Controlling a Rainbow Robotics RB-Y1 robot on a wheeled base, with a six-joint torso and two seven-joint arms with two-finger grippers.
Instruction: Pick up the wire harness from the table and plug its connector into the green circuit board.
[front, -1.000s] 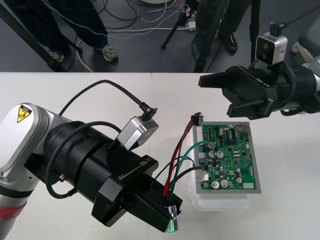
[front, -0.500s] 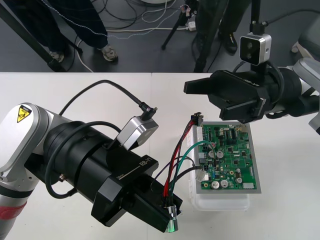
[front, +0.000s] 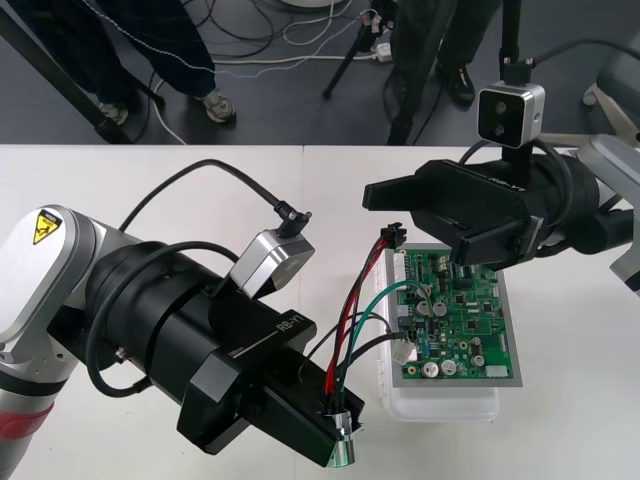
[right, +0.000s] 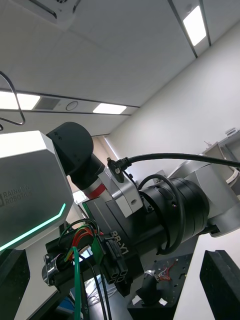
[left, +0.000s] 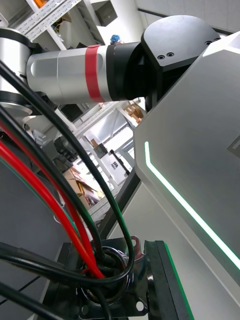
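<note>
Counting: I see one wire harness (front: 340, 350), one green circuit board (front: 465, 320) on its white base (front: 445, 405), two grippers.
Left gripper (front: 338, 438): clamped on the harness's round metal socket (front: 342, 453), just left of the base's near corner.
Plug (front: 392, 238): at the board's far left corner; seated or not, I cannot tell.
Right gripper (front: 415, 225): fingers spread, hovering just short of the plug.
Writing: "RB-Y1" on the left gripper.

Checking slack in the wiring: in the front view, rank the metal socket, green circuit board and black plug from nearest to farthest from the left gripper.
1. metal socket, clamped in the left gripper itself.
2. green circuit board, farther out and to the right.
3. black plug, at the board's far left corner.
</note>
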